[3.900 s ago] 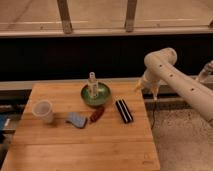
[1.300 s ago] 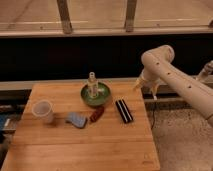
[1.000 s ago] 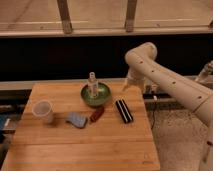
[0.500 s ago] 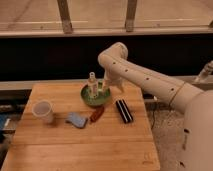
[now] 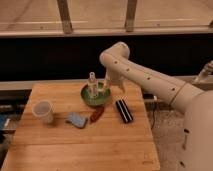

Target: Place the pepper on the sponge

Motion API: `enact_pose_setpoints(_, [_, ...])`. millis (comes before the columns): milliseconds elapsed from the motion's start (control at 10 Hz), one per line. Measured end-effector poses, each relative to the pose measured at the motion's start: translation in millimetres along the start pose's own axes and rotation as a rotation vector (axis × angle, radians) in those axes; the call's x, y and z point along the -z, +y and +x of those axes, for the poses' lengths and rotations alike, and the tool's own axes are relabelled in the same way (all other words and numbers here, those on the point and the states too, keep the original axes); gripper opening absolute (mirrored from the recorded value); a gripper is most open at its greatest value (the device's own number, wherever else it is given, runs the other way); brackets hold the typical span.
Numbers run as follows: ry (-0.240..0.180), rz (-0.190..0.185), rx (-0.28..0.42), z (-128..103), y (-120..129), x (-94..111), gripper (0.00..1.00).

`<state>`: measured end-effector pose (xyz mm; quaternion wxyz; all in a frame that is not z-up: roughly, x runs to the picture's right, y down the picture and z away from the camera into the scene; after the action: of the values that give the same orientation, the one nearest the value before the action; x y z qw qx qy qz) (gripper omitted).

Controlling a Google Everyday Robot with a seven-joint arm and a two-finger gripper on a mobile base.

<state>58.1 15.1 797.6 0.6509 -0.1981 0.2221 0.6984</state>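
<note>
The dark red pepper (image 5: pixel 96 113) lies on the wooden table (image 5: pixel 90 150), just in front of the green bowl. Touching or nearly touching its left end is the light blue-grey sponge (image 5: pixel 76 120), flat on the wood. My gripper (image 5: pixel 114 88) hangs from the white arm above the bowl's right rim, behind and to the right of the pepper and well above the tabletop. Nothing shows in it.
A green bowl (image 5: pixel 95 95) with a small upright bottle (image 5: pixel 92 83) stands at the table's back middle. A translucent white cup (image 5: pixel 43 111) is at the left. A black striped bar (image 5: pixel 124 110) lies right of the pepper. A dark window ledge runs behind.
My arm has swung from beyond the table's right edge leftward, over the black bar to the bowl's right rim. The pepper, sponge, cup and bar have not moved.
</note>
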Motion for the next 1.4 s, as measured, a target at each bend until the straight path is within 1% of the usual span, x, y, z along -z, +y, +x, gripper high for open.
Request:
enact_pose_setpoints(100, [0.028,-0.006,0.003,7.5,-5.1,-6.5,0.64])
enact_pose_setpoints(200, [0.074,-0.016,0.008,25.3,-8.6,-15.9,0.64])
enact_pose_setpoints(300, [0.105,-0.031,0.017,38.8,-0.6,-22.0,0.64])
enact_pose_setpoints(500, [0.157,-0.055,0.043,57.7,17.6,-32.8,0.64])
enact_pose_setpoints(700, [0.199,-0.077,0.083,72.7,35.0,-41.9,0.64])
enact_pose_setpoints(800, [0.212,-0.084,0.104,79.1,45.7,-45.7,0.64])
enact_pose_setpoints(900, [0.221,-0.099,0.129,82.2,58.8,-52.1,0.64])
enact_pose_setpoints(1000, [0.226,-0.104,0.139,83.5,62.9,-55.6,0.64])
enact_pose_setpoints(1100, [0.233,-0.105,0.148,84.3,66.8,-60.5,0.64])
enact_pose_setpoints(1200, [0.239,-0.104,0.166,84.3,78.9,-72.7,0.64])
enact_pose_setpoints(1400, [0.241,-0.094,0.182,83.7,91.3,-86.1,0.64])
